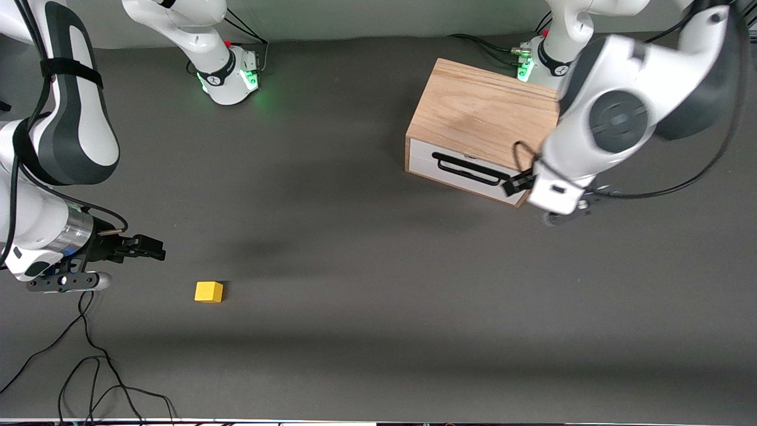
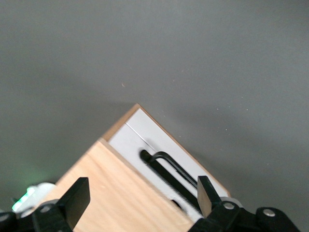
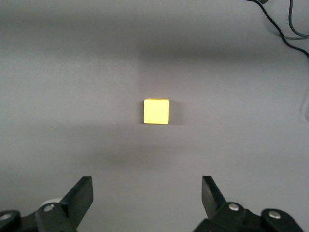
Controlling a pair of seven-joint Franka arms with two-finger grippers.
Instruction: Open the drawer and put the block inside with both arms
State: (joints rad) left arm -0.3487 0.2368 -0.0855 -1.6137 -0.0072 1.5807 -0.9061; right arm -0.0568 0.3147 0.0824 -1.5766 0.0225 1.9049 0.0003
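Note:
The light wooden box (image 1: 482,109) stands near the left arm's base. Its white-fronted drawer (image 1: 458,171) is shut, and the black wire handle (image 1: 467,168) faces the front camera. My left gripper (image 1: 516,184) is open and empty, over the box's front edge at one end of the handle. In the left wrist view, the gripper (image 2: 142,198) spans the wood top, with the drawer front (image 2: 145,137) and handle (image 2: 169,166) in sight. The yellow block (image 1: 209,291) lies on the table. My right gripper (image 1: 148,248) is open and empty, beside the block toward the right arm's end. In the right wrist view, the block (image 3: 156,111) lies ahead of the gripper (image 3: 146,195).
The table (image 1: 355,266) has a dark grey mat. Black cables (image 1: 89,367) trail over it near the front edge at the right arm's end, and one shows in the right wrist view (image 3: 289,29). The green-lit bases (image 1: 236,77) stand along the back.

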